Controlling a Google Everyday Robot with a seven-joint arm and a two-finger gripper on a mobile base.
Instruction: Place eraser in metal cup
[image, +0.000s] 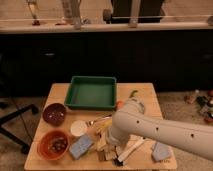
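My white arm (160, 131) reaches in from the right over the wooden table (60, 92). My gripper (109, 148) points down at the front middle of the table, among several small pale items. A blue-grey block (81, 146), perhaps the eraser, lies just left of the gripper, and a long white bar (131, 149) lies just right of it. No metal cup shows; the arm hides the middle right of the table. A white round cup (78, 128) stands left of the arm.
A green tray (92, 92) sits at the back middle. A dark red-brown bowl (54, 113) and an orange bowl (53, 144) with food stand at the left. A grey-blue pad (161, 151) lies at the front right. A chair base (15, 127) stands left of the table.
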